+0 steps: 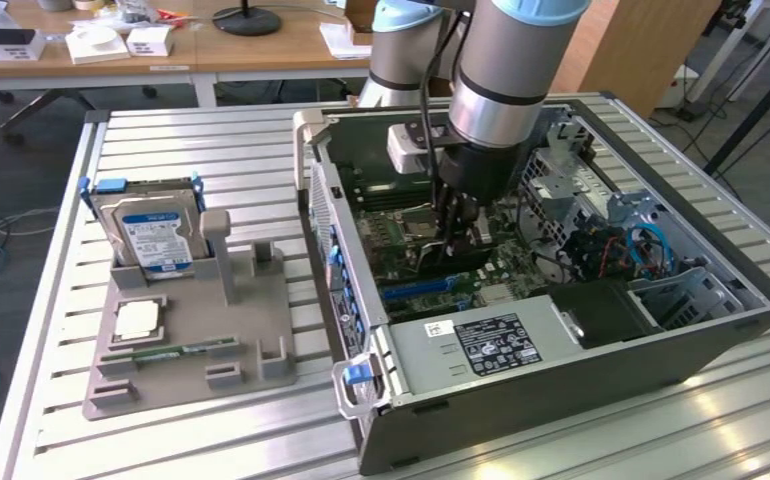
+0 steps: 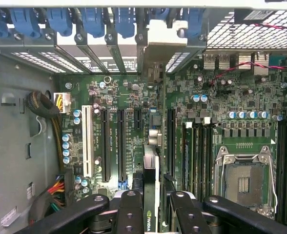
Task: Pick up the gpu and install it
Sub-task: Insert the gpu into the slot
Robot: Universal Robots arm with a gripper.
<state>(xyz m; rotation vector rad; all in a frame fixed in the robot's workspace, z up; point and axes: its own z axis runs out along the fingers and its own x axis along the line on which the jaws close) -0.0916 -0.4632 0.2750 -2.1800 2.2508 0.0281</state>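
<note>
The gripper (image 2: 151,208) was clamped on the gpu (image 2: 150,163), holding it edge-on over the board (image 2: 115,97) directly beneath, seemingly to line it up with a slot.

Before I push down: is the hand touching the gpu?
Touching. Wrist view: fingers of the hand clamp both faces of the edge-on gpu.

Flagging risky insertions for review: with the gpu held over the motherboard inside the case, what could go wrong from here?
1. The gpu, clamped between the fingers, hangs among several long black slots. A small offset could put its edge on the motherboard or in the wrong slot.
2. Its silver bracket sits close to the rear-panel dividers and may catch there.
</note>
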